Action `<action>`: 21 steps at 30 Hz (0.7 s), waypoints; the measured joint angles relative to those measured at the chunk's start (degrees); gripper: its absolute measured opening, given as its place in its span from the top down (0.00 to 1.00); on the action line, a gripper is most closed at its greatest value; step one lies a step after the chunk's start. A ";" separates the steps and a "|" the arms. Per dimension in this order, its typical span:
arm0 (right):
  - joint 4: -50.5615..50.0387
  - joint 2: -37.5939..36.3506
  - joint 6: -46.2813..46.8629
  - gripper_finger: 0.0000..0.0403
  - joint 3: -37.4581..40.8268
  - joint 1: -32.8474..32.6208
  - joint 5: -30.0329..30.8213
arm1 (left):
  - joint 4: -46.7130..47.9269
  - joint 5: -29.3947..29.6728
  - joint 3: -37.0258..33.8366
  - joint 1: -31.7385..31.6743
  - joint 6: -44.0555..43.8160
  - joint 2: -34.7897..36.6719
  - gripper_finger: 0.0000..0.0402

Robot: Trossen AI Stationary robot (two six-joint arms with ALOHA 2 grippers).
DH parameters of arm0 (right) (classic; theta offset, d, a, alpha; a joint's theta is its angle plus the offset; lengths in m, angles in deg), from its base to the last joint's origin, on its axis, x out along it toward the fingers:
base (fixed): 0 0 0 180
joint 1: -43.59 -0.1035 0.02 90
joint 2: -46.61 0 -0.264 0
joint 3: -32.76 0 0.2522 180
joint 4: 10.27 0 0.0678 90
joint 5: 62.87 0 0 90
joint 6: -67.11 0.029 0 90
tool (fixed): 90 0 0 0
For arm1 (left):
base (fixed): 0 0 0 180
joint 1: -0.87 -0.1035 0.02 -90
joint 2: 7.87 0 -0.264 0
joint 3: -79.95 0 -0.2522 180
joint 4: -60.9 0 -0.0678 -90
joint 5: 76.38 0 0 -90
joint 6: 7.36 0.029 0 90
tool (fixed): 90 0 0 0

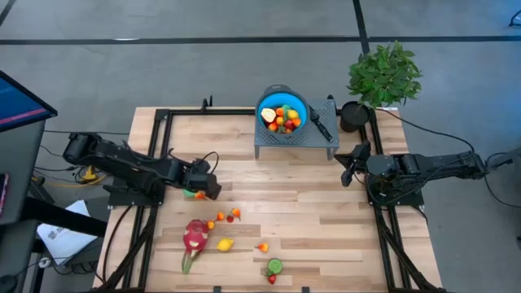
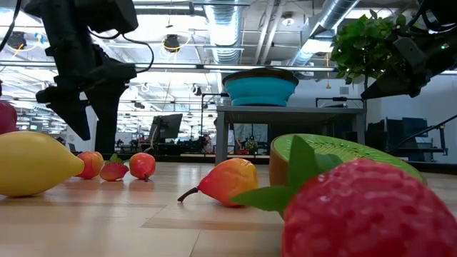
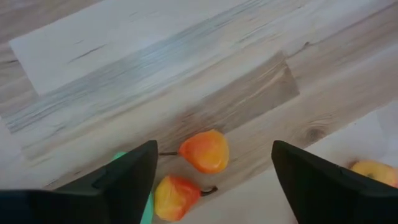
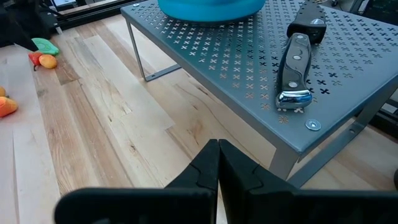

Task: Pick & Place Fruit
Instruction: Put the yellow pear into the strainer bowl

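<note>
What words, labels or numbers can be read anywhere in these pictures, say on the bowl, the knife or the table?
None can be read.
The blue bowl, the knife and the grey perforated stand bear no visible text.
The screens in the room behind are too small and blurred to read.
The paper on the floor beside the table shows marks too small to read.

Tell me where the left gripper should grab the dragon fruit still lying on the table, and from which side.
Judging from above, the dragon fruit lies flat with its green tips trailing toward the table's front edge. The open left gripper should probably come straight down and close across the round pink-red body, its widest, firmest part, not the thin tips. The lemon sits close beside it.
</note>
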 joint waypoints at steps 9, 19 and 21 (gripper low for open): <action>-0.13 -0.02 0.07 1.00 -0.02 -0.02 0.00 | -7.57 -0.43 -4.65 0.04 0.02 -3.45 0.24; -0.13 -0.02 0.04 1.00 -0.02 -0.02 0.00 | -12.49 -0.42 -9.32 0.04 -0.28 -3.55 0.24; -0.13 0.00 0.05 1.00 -0.02 -0.02 -0.01 | -13.19 -0.15 -9.81 0.08 -0.29 -3.47 0.24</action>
